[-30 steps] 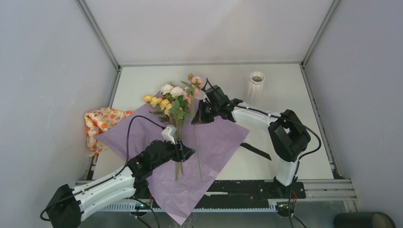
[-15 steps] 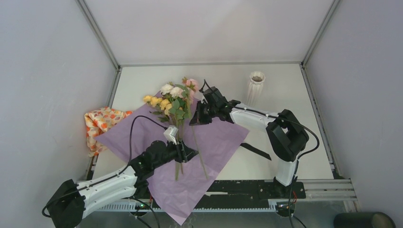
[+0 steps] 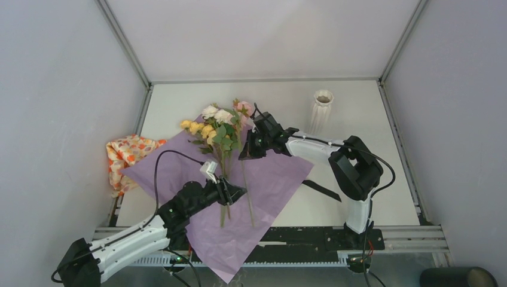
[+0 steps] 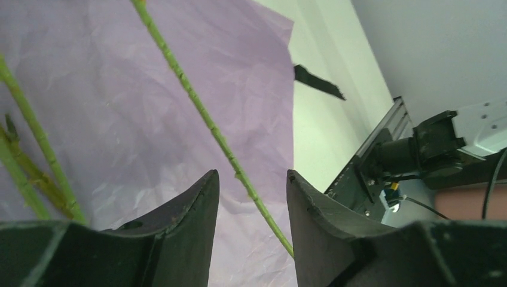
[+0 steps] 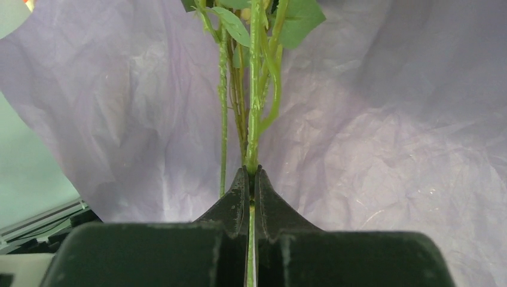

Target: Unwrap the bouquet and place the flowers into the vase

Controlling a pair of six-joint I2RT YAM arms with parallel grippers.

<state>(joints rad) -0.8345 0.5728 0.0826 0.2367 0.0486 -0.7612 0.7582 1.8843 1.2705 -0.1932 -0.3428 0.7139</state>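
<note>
Lilac paper (image 3: 276, 174) | right hand (image 5: 251, 174) reaching left, clenched on flower stem (image 5: 254, 119) | left hand (image 4: 251, 175) parted, low

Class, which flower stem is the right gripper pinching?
The lone stem furthest right, leading up to the pink flower, clamped in the right gripper; the other stems lie together further left, ungripped.

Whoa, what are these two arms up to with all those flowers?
The bouquet is already unwrapped: its lilac paper sheet lies spread flat on the white table, with the green-stemmed cream, pink and yellow artificial flowers on it. The right gripper is clamped shut on one green stem just below the blooms. The left gripper hovers open by the lower stems, gripping nothing. The tall ribbed white vase stands at the back right, with no flower in it yet.
</note>
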